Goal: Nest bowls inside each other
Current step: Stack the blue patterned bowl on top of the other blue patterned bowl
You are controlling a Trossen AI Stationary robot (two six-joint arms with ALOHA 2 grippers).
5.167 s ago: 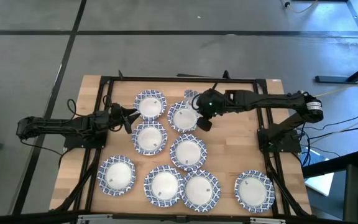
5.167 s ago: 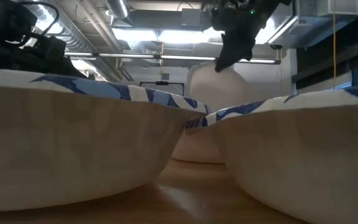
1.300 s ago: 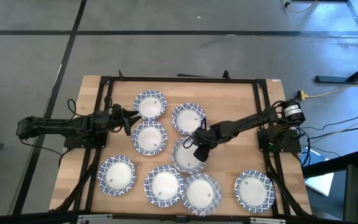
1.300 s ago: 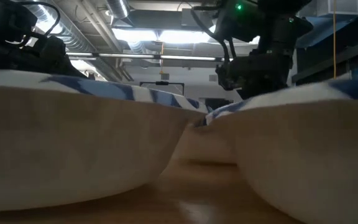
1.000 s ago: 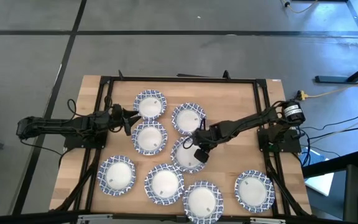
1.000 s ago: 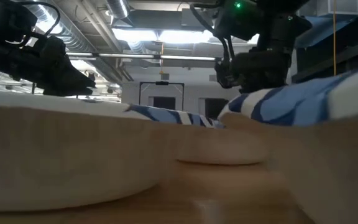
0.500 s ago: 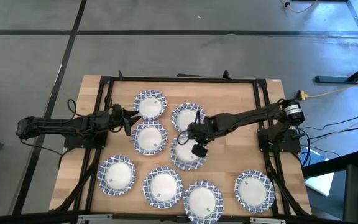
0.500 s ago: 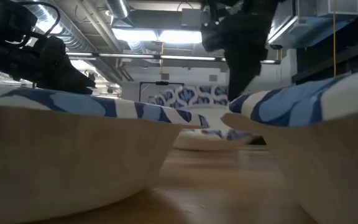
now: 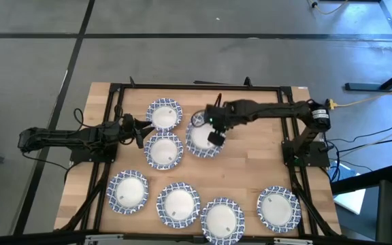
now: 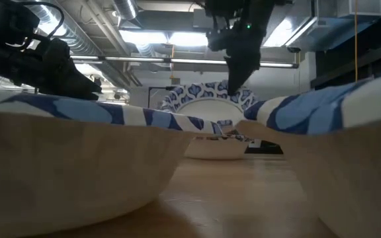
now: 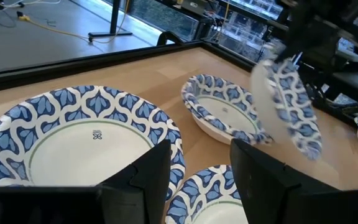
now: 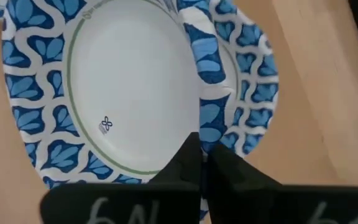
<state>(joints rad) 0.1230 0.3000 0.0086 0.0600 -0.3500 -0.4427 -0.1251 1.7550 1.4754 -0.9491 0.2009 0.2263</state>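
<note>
Right hand [image 9: 212,133] is clamped on the rim of a tilted, empty bowl [image 9: 201,140], holding it over another bowl [image 11: 224,114] at the far middle of the surface [image 9: 250,163].

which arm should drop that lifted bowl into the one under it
Right. The right gripper already pinches the lifted bowl by its rim, tilted above the bowl below. The left gripper waits open beside other bowls.

Right fingers [image 12: 202,163] pinch a bowl's [image 12: 129,93] patterned rim — wood table [image 12: 316,93] beyond.
</note>
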